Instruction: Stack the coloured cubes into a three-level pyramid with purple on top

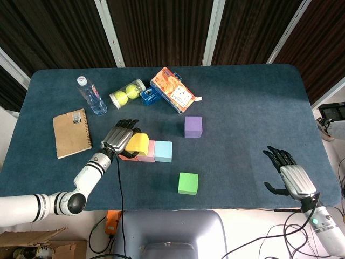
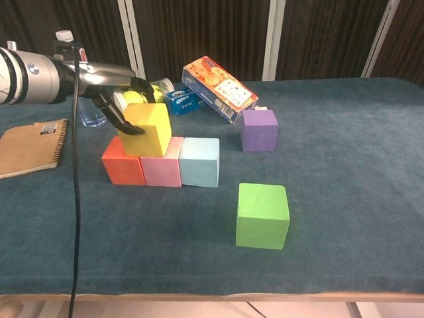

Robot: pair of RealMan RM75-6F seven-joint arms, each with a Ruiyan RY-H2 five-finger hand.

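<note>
An orange cube [image 2: 122,169], a pink cube [image 2: 160,171] and a light blue cube [image 2: 199,162] stand in a row. A yellow cube [image 2: 148,128] sits on top, over the orange and pink ones. My left hand [image 2: 119,99] grips the yellow cube [image 1: 137,143] from its left and back; in the head view the left hand [image 1: 119,137] hides the orange cube. The purple cube [image 1: 193,126] stands apart behind the row, and the green cube [image 1: 188,183] stands in front. My right hand [image 1: 288,175] hovers open at the table's front right.
Behind the cubes lie an orange snack box [image 1: 172,90], a small blue packet [image 1: 149,96], a tube of tennis balls [image 1: 127,94] and a water bottle [image 1: 90,95]. A brown notebook [image 1: 71,133] lies at the left.
</note>
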